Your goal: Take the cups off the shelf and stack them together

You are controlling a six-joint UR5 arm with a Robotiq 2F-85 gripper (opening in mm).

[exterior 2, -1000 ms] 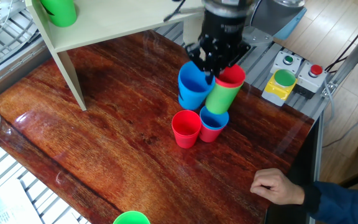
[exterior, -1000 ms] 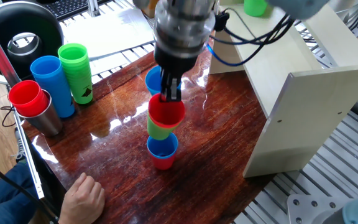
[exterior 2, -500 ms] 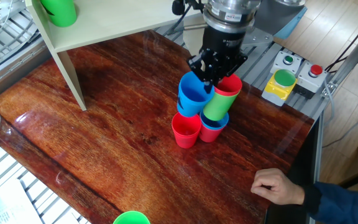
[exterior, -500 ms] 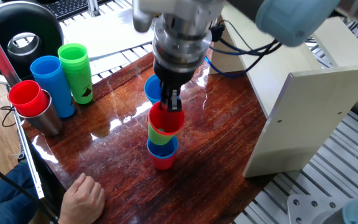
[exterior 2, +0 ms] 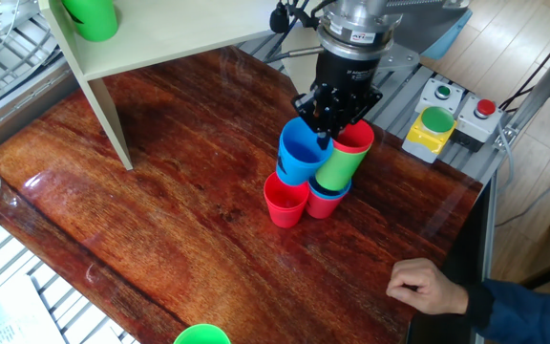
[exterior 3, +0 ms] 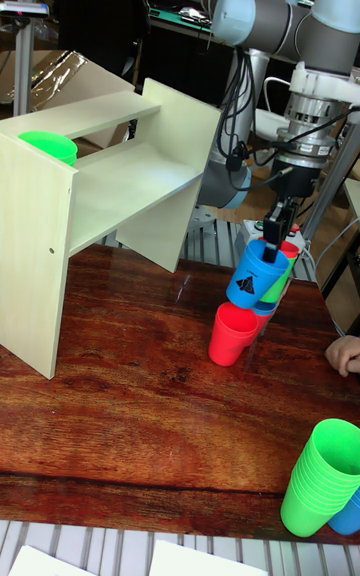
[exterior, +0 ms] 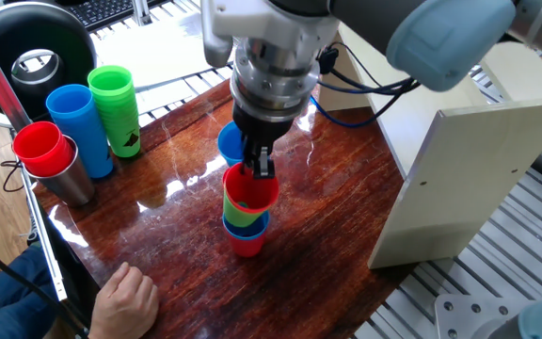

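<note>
My gripper is shut on the rim of a red cup. That cup is nested in a green cup, which is over a blue cup nested in a red one on the table. A third red cup stands right beside this stack. Another blue cup, with a black logo, is close by the gripper. One green cup remains on the cream shelf.
Tall blue and green cup columns stand at the table's left, next to a steel tumbler holding red cups. A person's hand rests at the table edge. A button box lies behind the stack.
The gripper has come down with the red and green cups, lowering them toward the blue cup. The blue cup with the logo has come down too; the hand and the other cups have stayed put.
</note>
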